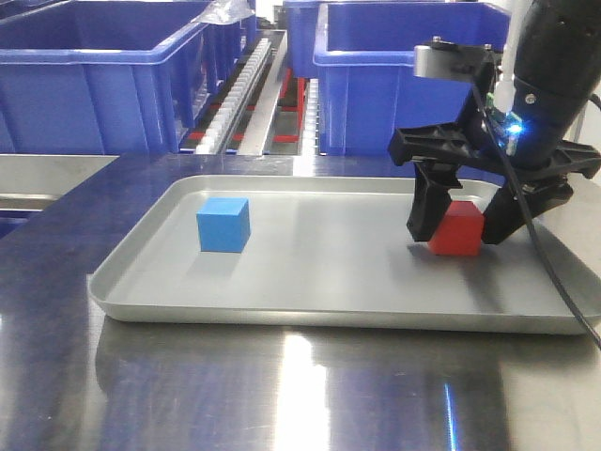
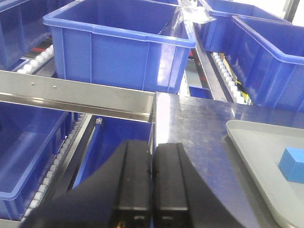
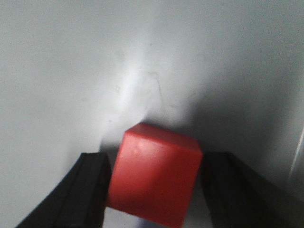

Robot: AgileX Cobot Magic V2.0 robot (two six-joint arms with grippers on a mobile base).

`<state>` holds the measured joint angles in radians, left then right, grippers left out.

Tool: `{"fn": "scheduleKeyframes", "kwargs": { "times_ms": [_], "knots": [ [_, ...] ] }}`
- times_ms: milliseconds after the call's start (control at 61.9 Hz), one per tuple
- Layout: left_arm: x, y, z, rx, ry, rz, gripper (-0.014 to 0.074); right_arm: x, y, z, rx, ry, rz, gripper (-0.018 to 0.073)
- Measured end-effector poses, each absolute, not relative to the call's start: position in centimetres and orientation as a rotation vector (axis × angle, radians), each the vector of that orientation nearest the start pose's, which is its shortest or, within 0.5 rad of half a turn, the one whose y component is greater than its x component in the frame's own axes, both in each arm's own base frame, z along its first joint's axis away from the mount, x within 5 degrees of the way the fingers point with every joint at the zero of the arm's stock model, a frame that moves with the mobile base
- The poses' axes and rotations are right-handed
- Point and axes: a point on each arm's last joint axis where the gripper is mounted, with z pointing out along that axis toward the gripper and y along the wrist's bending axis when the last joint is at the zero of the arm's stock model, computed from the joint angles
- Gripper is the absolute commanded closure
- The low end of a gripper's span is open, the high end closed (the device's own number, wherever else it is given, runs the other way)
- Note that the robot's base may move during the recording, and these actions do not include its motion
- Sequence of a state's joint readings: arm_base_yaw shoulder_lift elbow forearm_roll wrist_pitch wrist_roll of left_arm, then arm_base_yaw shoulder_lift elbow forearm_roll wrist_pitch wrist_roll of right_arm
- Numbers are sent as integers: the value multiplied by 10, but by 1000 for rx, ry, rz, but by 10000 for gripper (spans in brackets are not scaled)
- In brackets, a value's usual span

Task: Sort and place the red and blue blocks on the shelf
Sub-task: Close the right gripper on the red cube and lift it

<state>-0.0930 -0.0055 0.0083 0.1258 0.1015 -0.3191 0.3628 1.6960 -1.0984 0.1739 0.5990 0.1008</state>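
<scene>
The red block [image 3: 156,180] comes close to the bottom of the right wrist picture, but its lower edge is seen. The right gripper [image 3: 156,161] has two black fingers [image 3: 90,190] that are cut off there. The picture is blurry, so I cannot tell if they press the block. In the front picture, one finger hides the block's left side, and the tray [image 1: 282,315] loses its right corner past the edge. In the left wrist picture, the blue block [image 2: 292,164] is cut by the right edge.
</scene>
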Motion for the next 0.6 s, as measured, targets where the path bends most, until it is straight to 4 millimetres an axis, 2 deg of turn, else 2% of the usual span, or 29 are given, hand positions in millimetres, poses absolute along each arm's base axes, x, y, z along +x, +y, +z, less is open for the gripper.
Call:
{"fn": "scheduleKeyframes", "kwargs": {
  "times_ms": [242, 339, 436, 598],
  "knots": [
    [56, -4, 202, -90, 1589, -214, 473, 319, 132, 215, -194, 2691, 322, 332],
    [56, -4, 202, -90, 1589, -214, 473, 319, 134, 220, -206, 2688, 326, 393],
    [56, -4, 202, -90, 1589, -214, 473, 321, 139, 236, -223, 2653, 342, 449],
    [56, -4, 202, -90, 1589, -214, 472, 320, 139, 275, -226, 2539, 375, 513]
  ]
}}
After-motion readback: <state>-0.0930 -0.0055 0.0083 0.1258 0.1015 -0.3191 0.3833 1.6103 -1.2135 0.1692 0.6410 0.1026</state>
